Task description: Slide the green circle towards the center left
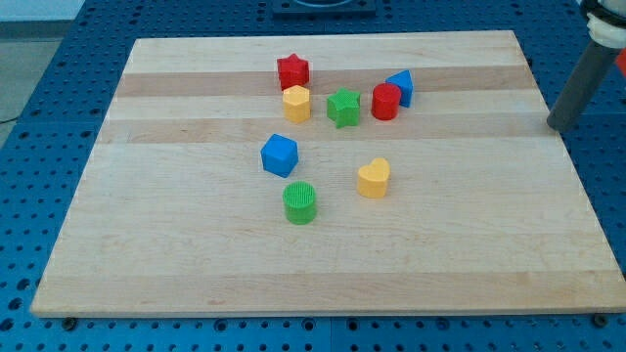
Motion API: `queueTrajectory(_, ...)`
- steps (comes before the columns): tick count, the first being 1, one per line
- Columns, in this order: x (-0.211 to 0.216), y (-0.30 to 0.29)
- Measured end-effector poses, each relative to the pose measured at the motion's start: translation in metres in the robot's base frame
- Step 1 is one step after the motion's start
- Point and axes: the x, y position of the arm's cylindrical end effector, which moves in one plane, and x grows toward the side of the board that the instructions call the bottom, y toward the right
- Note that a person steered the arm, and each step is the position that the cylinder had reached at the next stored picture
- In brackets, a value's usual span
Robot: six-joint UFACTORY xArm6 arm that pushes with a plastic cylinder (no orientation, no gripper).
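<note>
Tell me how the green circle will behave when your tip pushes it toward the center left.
The green circle stands squat and upright on its flat end, so it will probably slide, not tip. Its round side may make it veer off an off-centre push. My tip is far at the view's right, touching no block.

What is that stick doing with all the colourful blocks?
That stick is my rod. My tip sits at the board's right edge, far from every block and touching none. I am meant to push the green circle toward the view's left. It sits below the blue cube, not yet pushed.
</note>
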Motion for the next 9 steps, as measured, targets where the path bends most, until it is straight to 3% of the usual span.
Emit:
queueTrajectory(3, 0.003, -0.001)
queueTrajectory(5, 0.077, -0.006)
queueTrajectory(6, 0.085, -0.074)
queueTrajectory(8, 0.156, -0.204)
queueTrajectory(9, 0.167, -0.22)
